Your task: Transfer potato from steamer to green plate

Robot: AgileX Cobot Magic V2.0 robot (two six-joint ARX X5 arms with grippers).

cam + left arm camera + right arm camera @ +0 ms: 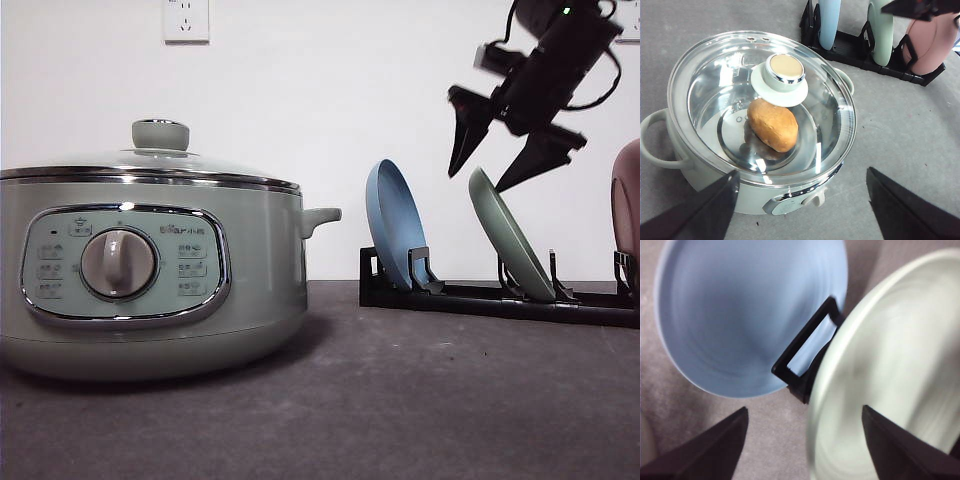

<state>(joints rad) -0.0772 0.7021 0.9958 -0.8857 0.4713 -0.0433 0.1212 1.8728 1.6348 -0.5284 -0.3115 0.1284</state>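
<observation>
The pale green steamer [150, 270] stands at the table's left with its glass lid [730, 95] on. Through the lid I see the orange-brown potato [772, 125] lying inside. My left gripper [802, 171] hovers open above the steamer, nothing between its fingers. The green plate [508, 235] stands on edge in a black rack [480, 298] at the right. My right gripper [478, 180] hangs open just above the green plate's top rim, its jaws pointing down. From the right wrist, the green plate [890, 370] lies below the open right gripper [804, 408], blurred.
A blue plate [392, 225] stands in the same rack left of the green one, and a pink dish [932, 42] stands to its right. The steamer's side handle [322, 216] points toward the rack. Bare grey table lies in front.
</observation>
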